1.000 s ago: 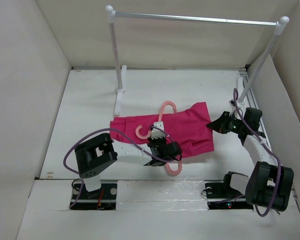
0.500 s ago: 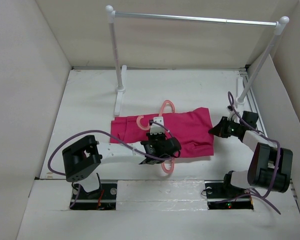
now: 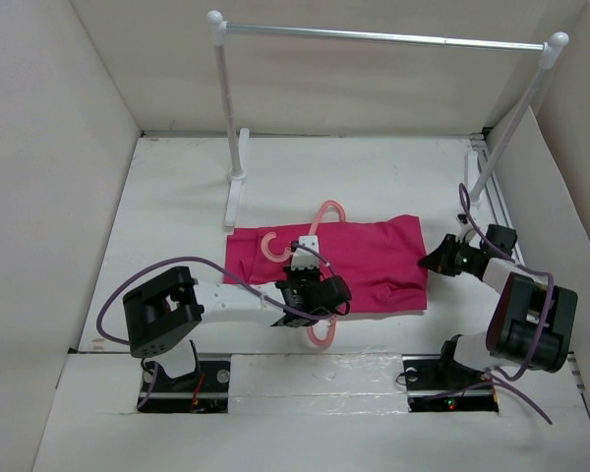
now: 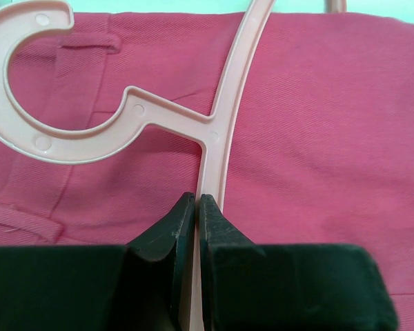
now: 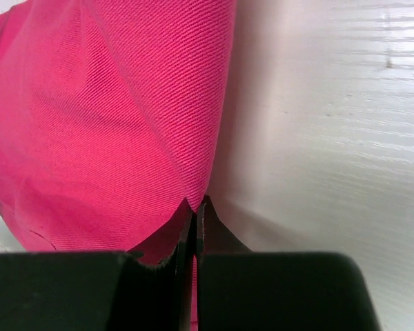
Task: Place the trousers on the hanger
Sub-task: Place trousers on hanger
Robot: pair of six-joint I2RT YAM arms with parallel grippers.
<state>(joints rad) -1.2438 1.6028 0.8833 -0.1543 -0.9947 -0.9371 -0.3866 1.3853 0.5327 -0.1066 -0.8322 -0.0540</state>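
The magenta trousers [image 3: 369, 264] lie flat mid-table, folded into a wide strip. The pale-pink hanger [image 3: 272, 246] lies across their left part, one curved end [image 3: 326, 209] past the far edge and the other [image 3: 320, 334] past the near edge. My left gripper [image 3: 305, 278] is shut on the hanger's thin bar [image 4: 221, 131] just below the hook, over the cloth [image 4: 317, 138]. My right gripper [image 3: 431, 261] is shut on the right edge of the trousers [image 5: 110, 124], low over the white table [image 5: 331, 138].
A white-and-silver garment rail [image 3: 374, 36] spans the back, its left post foot [image 3: 236, 187] standing just beyond the trousers and its right post [image 3: 482, 182] close behind my right arm. White walls enclose the table on three sides.
My left gripper has shifted the hanger a little to the left. My right gripper has drawn the trousers' edge rightward and nearer, so the whole cloth has slid right.
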